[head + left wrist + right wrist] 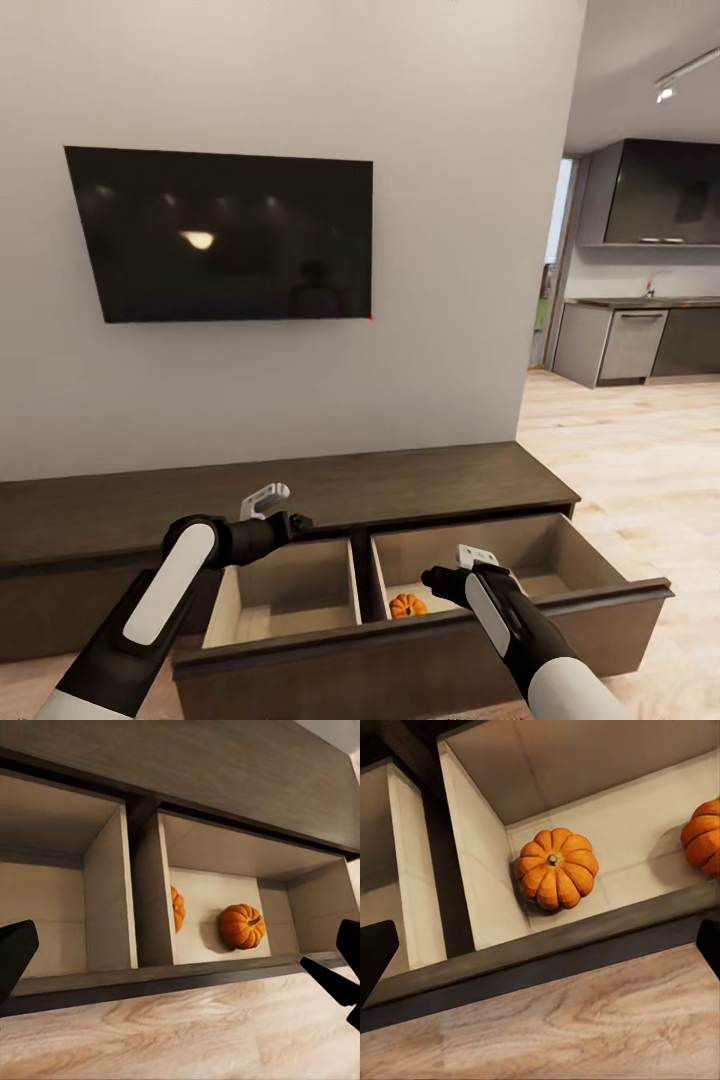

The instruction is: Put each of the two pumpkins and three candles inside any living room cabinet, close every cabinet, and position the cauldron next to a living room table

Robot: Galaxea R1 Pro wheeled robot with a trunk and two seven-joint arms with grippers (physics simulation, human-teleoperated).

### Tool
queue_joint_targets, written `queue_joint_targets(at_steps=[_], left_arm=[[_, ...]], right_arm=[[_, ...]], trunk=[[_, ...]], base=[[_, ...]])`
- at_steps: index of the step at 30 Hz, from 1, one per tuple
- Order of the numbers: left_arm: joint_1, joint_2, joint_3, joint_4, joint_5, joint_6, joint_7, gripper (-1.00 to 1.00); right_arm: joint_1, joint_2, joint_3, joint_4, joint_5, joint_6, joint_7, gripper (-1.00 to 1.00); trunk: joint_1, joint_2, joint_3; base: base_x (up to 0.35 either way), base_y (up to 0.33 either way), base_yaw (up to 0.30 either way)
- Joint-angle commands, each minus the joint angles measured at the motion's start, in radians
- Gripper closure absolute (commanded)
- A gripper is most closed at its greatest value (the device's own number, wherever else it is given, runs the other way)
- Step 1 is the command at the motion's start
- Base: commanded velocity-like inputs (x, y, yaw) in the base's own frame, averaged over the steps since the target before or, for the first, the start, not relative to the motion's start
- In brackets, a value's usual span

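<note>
Two pumpkins [556, 868] [241, 925] lying inside the cabinet's [420, 640] pulled-out right compartment; left fingers [16, 952] spread apart before the front; right fingers [375, 952] spread too, nothing held.

A home living room: wall-mounted TV [225, 237], low wooden cabinet [300, 500], seemingly a kitchen [640, 300] beyond.

No readable text or markings anywhere.
</note>
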Motion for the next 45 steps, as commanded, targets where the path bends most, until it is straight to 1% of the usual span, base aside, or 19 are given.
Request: queue_joint_targets(at_steps=[1,9,18,26,34,35,39,45], left_arm=[[-0.001,0.001,-0.002,-0.001,0.010,0.000,0.010,-1.00],[-0.001,0.001,0.000,-0.001,0.009,0.000,0.010,-1.00],[-0.001,0.001,0.000,-0.001,0.009,0.000,0.010,-1.00],[-0.001,0.001,0.000,-0.001,0.008,0.000,0.012,-1.00],[-0.001,0.000,-0.001,-0.001,0.007,0.000,0.016,-1.00],[-0.001,0.000,-0.001,-0.001,0.006,0.000,0.016,-1.00],[-0.001,-0.001,-0.002,-0.001,0.008,0.000,0.017,-1.00],[-0.001,0.000,-0.003,-0.001,0.010,0.000,0.017,-1.00]], right_arm=[[0.000,-0.001,0.004,-0.002,-0.011,0.003,-0.009,-1.00],[0.000,-0.001,0.004,-0.003,-0.011,0.003,-0.009,-1.00],[0.000,-0.001,0.004,-0.003,-0.011,0.003,-0.009,-1.00],[0.000,0.001,0.005,-0.003,-0.005,0.005,-0.010,-1.00],[0.000,0.001,0.004,-0.002,-0.004,0.003,-0.009,-1.00],[0.000,0.001,0.004,-0.002,-0.004,0.003,-0.009,-1.00],[0.000,0.000,0.004,-0.001,-0.004,0.004,-0.009,-1.00],[0.000,-0.001,0.004,-0.001,-0.004,0.004,-0.009,-1.00]], trunk=[[-0.004,0.007,0.002],[-0.035,0.063,0.027],[-0.035,0.063,0.027],[-0.035,0.063,0.027],[-0.035,0.063,0.027],[-0.035,0.063,0.027],[-0.050,0.091,0.040],[-0.050,0.091,0.040]], base=[[-0.144,0.034,0.000],[-0.225,0.078,0.000],[-0.312,0.017,0.004],[-0.331,0.001,0.195],[-0.320,0.000,0.036],[-0.197,0.000,0.003],[-0.058,0.000,0.001],[-0.090,0.000,0.000]])
